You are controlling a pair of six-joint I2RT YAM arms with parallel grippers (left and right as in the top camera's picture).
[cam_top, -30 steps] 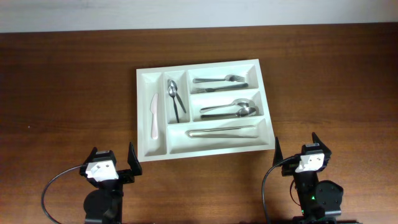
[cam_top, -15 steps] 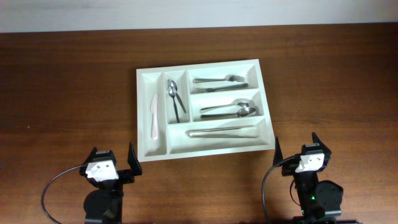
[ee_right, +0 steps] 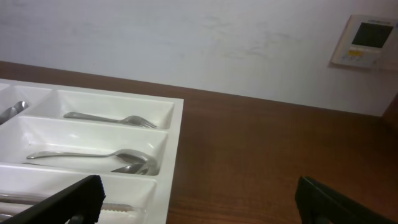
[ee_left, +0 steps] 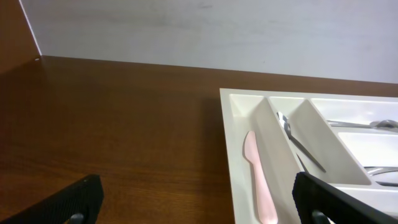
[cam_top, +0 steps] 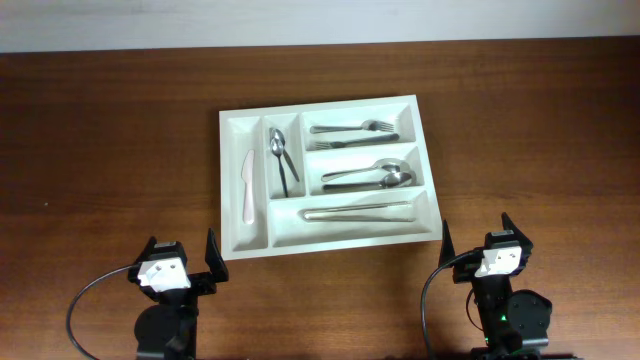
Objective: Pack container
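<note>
The container [cam_top: 246, 238] lies mid-table [cam_top: 100, 150], its cutlery sorted so each compartment keeps one kind. A pink knife [cam_top: 246, 187] fills its leftmost narrow slot, with teaspoons [cam_top: 282, 158] beside it. Forks [cam_top: 352, 130] take its far crosswise bay, spoons [cam_top: 370, 175] the middle one and tongs [cam_top: 358, 211] the near one. The left tool [cam_top: 181, 250] and right tool [cam_top: 477, 238] hang off its near corners, both spread wide and empty, apart from it. Packing looks finished.
</note>
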